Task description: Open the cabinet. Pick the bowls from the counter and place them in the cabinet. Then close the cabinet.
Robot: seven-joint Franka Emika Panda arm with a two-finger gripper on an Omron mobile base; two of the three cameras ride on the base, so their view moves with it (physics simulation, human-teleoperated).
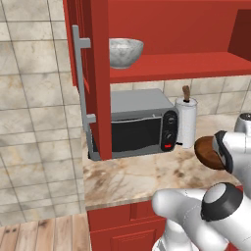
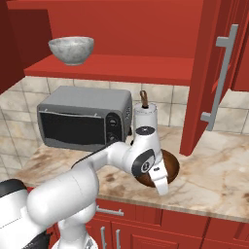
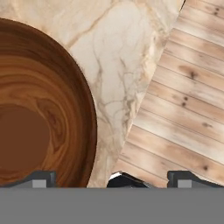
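Glossy white rounded arm (image 2: pixel 73 187) segments, dark grey joint caps

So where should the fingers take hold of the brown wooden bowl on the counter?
Take the brown bowl by its rim, coming straight down from above. It sits upright and open on the counter, so the thin wall offers one finger a place inside and one outside. The open gripper hangs over that rim now.

2 bowls (image 1: pixel 125 52) (image 2: pixel 165 165), 1 microwave (image 1: pixel 139 123), 1 paper-towel roll (image 1: pixel 186 121), 1 cabinet (image 1: pixel 171 34).
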